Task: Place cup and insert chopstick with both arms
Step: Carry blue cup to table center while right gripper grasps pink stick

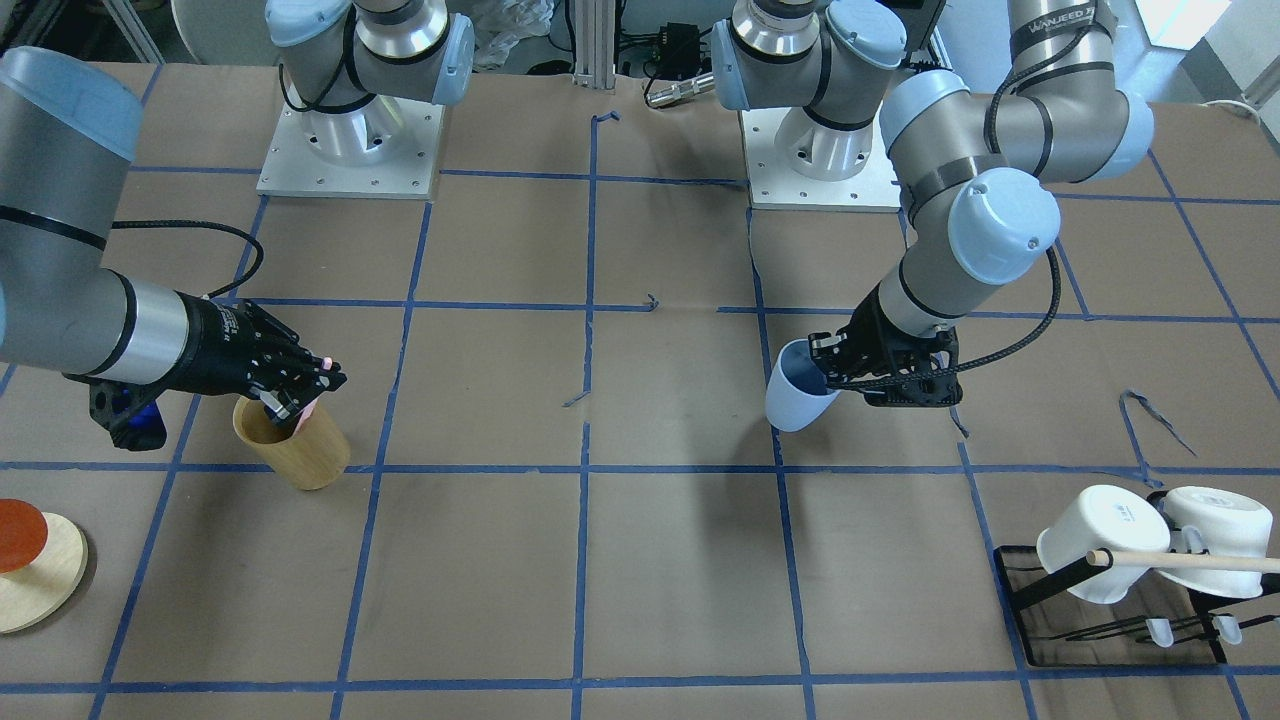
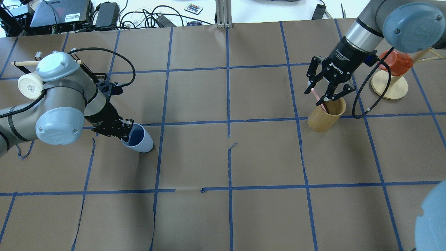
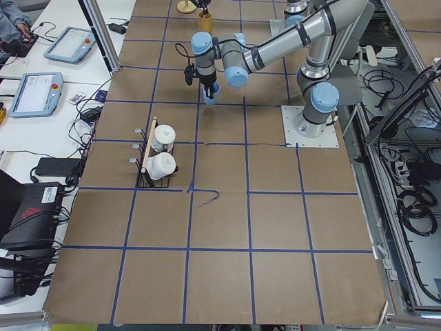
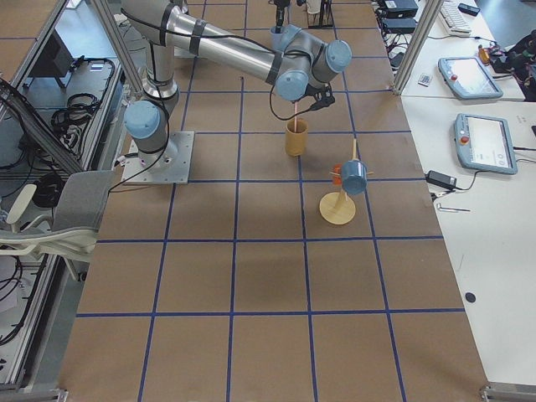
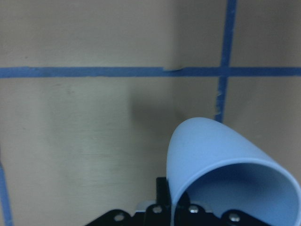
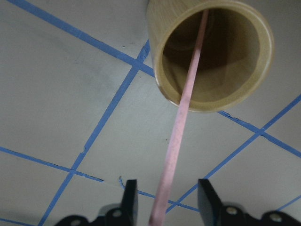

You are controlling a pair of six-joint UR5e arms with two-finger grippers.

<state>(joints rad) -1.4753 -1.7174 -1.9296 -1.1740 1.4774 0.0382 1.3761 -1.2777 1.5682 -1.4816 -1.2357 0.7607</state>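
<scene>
My left gripper (image 2: 127,134) is shut on the rim of the light-blue cup (image 2: 139,140) and holds it tilted, mouth toward the wrist; it is well clear of the table. The cup also shows in the front view (image 1: 798,392) and the left wrist view (image 5: 225,174). The pale-pink chopstick (image 6: 181,117) stands slanted in the tan wooden cup (image 2: 325,116), leaning on its rim. My right gripper (image 2: 324,94) is open just above that cup. Its fingers (image 6: 130,200) stand on either side of the chopstick's upper part, with gaps showing.
A black rack (image 1: 1040,580) with two white mugs (image 1: 1100,545) and a wooden dowel stands at the table's end on my left. A round wooden stand (image 2: 389,87) with an orange cup (image 2: 397,61) is just beyond the tan cup.
</scene>
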